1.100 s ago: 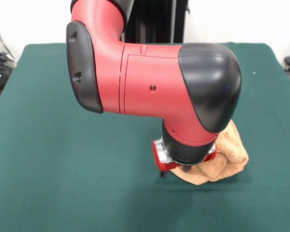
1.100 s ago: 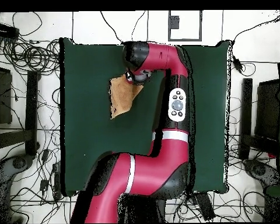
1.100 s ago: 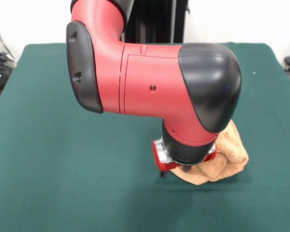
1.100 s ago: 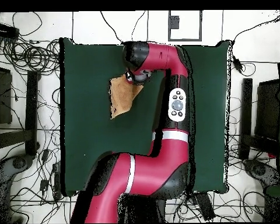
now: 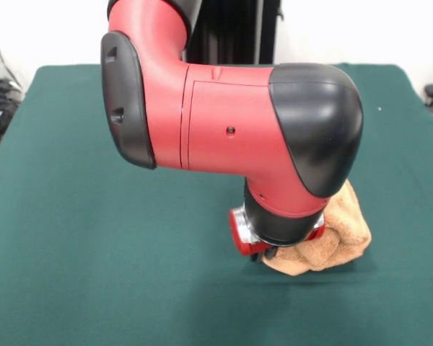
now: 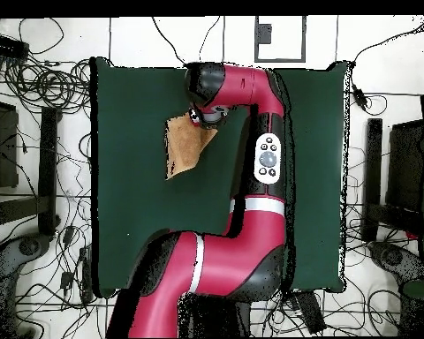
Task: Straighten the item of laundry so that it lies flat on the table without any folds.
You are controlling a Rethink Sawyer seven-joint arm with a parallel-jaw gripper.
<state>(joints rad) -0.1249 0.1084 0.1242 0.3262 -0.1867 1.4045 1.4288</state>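
Note:
The tan terry towel sits bunched and folded on the dark green table, right of centre and toward the near side in the front view. My gripper is mostly hidden under the red and black wrist and is pressed against the towel's left side. From overhead the towel shows as a tan uneven patch on the table, with the gripper at its upper right corner. The arm's bulk hides where the gripper and the cloth meet.
The large red arm hangs over the table's middle in the front view. From overhead the arm crosses the table's centre and right. Cables and equipment lie on the floor around the table.

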